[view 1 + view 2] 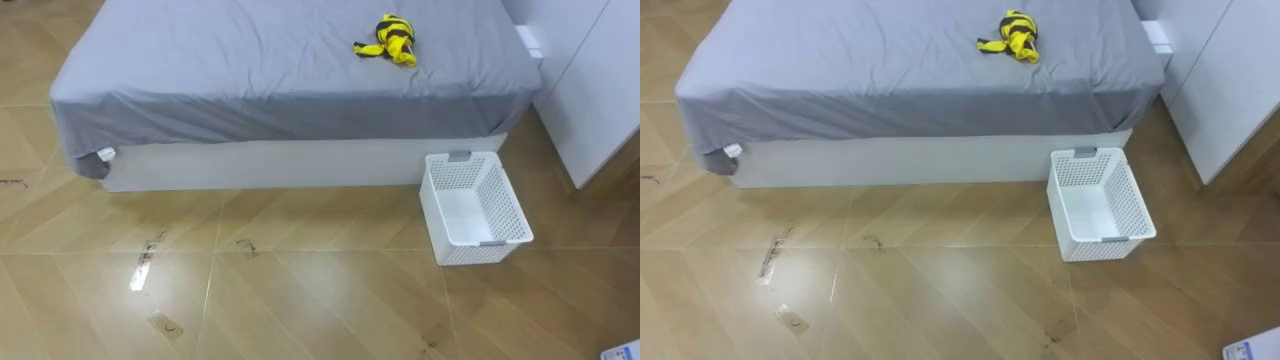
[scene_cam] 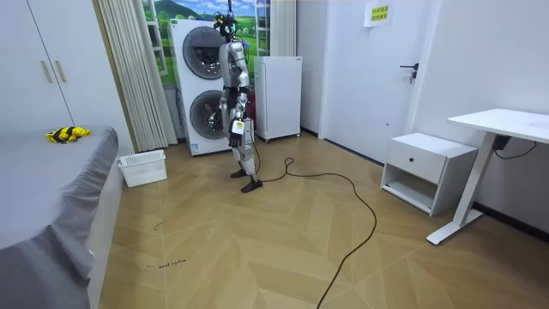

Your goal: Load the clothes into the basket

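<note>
A crumpled yellow-and-black garment (image 1: 388,38) lies on the grey bed (image 1: 250,70), near its far right part. An empty white perforated basket (image 1: 503,200) stands on the wooden floor against the bed's right front corner. In the room view I stand upright a few steps from the bed, in front of the stacked washing machines (image 2: 199,86), facing the bed. My left hand (image 2: 239,130) hangs at my side, too small to read. A white corner with a blue label shows at the lower right.
A white wardrobe (image 1: 595,90) stands right of the basket. Wooden floor lies between me and the bed. In the room view a low white cabinet (image 2: 427,170) and a white desk (image 2: 506,129) stand on the room view's right.
</note>
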Motion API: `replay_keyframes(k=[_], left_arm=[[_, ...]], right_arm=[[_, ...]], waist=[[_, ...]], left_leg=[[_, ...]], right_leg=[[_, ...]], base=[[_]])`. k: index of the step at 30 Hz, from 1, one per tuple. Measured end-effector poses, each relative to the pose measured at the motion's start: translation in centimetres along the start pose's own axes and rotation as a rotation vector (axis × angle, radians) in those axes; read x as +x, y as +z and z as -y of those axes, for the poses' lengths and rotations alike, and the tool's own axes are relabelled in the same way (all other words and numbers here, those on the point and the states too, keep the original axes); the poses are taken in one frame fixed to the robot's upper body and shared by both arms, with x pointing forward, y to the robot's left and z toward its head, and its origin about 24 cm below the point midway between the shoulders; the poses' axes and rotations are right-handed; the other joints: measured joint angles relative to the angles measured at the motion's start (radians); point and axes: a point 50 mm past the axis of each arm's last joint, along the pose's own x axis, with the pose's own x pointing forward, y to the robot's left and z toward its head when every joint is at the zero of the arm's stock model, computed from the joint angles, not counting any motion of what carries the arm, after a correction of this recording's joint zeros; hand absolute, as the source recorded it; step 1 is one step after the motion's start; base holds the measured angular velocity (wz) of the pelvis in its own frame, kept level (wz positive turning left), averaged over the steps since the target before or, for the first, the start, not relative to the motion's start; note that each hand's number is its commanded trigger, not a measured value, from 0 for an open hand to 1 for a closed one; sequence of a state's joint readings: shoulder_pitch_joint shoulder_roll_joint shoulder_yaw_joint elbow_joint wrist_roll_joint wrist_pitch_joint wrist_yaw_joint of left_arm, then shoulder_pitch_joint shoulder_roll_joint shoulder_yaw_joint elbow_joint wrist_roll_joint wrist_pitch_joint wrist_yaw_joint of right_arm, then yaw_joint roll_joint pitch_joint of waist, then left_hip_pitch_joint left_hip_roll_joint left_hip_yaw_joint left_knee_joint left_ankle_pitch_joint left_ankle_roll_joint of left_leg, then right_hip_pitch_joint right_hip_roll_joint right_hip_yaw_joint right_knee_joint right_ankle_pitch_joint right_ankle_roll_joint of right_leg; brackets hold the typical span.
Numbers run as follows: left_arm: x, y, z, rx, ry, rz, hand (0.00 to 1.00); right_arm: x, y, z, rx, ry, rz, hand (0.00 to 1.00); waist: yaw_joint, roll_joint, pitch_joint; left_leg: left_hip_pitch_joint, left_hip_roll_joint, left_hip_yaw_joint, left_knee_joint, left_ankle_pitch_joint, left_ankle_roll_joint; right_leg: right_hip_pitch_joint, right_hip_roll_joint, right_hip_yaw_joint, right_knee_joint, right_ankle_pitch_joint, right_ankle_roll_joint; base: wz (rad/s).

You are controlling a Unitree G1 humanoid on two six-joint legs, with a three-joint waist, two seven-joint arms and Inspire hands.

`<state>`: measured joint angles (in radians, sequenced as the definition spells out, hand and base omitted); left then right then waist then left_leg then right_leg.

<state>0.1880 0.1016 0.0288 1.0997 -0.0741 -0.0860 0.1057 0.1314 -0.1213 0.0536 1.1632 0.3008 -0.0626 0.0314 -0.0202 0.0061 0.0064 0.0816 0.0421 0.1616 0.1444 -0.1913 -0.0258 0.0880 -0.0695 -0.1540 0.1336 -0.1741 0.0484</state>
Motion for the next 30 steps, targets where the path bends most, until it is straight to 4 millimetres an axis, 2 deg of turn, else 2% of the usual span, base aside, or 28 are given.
replay_keyframes(k=[22, 24, 25, 27, 28, 29, 30], left_arm=[[0.04, -0.05, 0.07, -0.033, -0.005, -0.017, 0.00], [0.03, -0.08, -0.07, -0.043, 0.000, -0.018, 0.00], [0.00, -0.15, -0.16, -0.056, 0.005, -0.017, 0.00], [0.06, -0.01, -0.74, -0.082, 0.027, -0.014, 0.00], [0.08, 0.01, -0.85, -0.082, 0.029, -0.014, 0.00], [0.13, 0.42, -0.77, -0.101, 0.026, 0.001, 0.00], [0.14, 0.58, -0.76, -0.134, 0.025, 0.008, 0.00]], right_arm=[[0.01, -0.26, -0.05, 0.016, 0.012, -0.031, 0.00], [0.02, -0.26, -0.11, 0.014, 0.015, -0.031, 0.00], [0.02, -0.24, -0.16, 0.012, 0.022, -0.031, 0.00], [0.01, -0.38, -0.47, 0.015, 0.049, -0.034, 0.00], [0.00, -0.41, -0.54, 0.016, 0.052, -0.035, 0.00], [0.01, -0.36, -0.58, 0.016, 0.056, -0.032, 0.00], [0.03, -0.14, -0.57, 0.014, 0.059, -0.024, 0.00]], waist=[[0.001, -0.001, -0.0010], [0.003, -0.003, -0.0010], [0.005, 0.001, 0.0012], [0.016, -0.014, -0.0031], [0.019, -0.018, -0.0030], [0.026, -0.021, -0.0035], [0.028, -0.014, -0.0042]], left_leg=[[0.000, 0.004, 0.003, 0.005, -0.003, -0.002], [-0.003, 0.017, 0.010, 0.036, -0.024, -0.010], [-0.009, 0.035, 0.018, 0.076, -0.049, -0.019], [-0.042, 0.064, 0.029, 0.179, -0.080, -0.037], [-0.054, 0.071, 0.030, 0.214, -0.082, -0.038], [-0.086, 0.088, 0.032, 0.297, -0.082, -0.038], [-0.132, 0.110, 0.029, 0.396, -0.081, -0.037]], right_leg=[[-0.003, 0.002, 0.002, 0.009, -0.006, -0.004], [-0.006, 0.011, 0.002, 0.030, -0.021, -0.011], [-0.010, 0.021, 0.002, 0.055, -0.039, -0.019], [-0.037, 0.031, 0.003, 0.128, -0.089, -0.039], [-0.038, 0.034, 0.006, 0.136, -0.096, -0.044], [-0.036, 0.042, 0.014, 0.143, -0.105, -0.055], [-0.031, 0.054, 0.021, 0.143, -0.111, -0.066]], base=[[0.00], [-0.12], [-0.23], [-0.13], [-0.11], [-0.14], [-0.10]])
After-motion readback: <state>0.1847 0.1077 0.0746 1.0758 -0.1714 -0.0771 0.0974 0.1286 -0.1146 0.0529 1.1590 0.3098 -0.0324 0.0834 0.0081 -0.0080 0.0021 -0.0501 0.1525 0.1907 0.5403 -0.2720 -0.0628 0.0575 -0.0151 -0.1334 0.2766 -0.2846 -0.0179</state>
